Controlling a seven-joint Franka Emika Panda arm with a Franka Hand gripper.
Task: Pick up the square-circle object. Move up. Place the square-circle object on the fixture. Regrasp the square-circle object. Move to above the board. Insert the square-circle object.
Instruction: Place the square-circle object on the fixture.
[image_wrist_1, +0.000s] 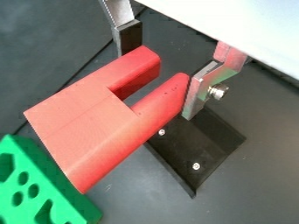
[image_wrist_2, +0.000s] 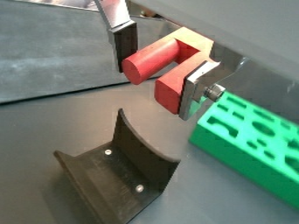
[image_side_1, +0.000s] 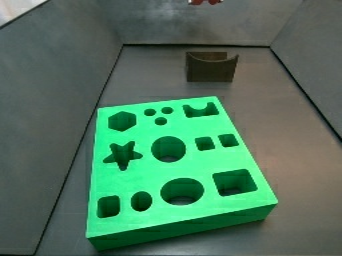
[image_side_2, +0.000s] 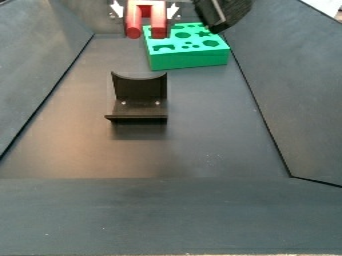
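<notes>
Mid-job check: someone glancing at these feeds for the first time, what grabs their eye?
The big green board with its star, hexagon and round cut-outs fills the floor in a side view. Next, the red square-circle object gripped between the end effector's silver fingers, raised off the floor. The dark fixture stands empty in mid-floor, apart from the board.

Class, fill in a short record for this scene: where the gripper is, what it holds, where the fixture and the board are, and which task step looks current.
gripper: raised above the floor, fingers shut on the peg
peg: red, held between the fingers; also seen in a side view
fixture: dark, on the floor, nothing on it, below the gripper in a wrist view
board: green, flat on the floor, apart from the fixture
step: peg lifted, not yet on the fixture
</notes>
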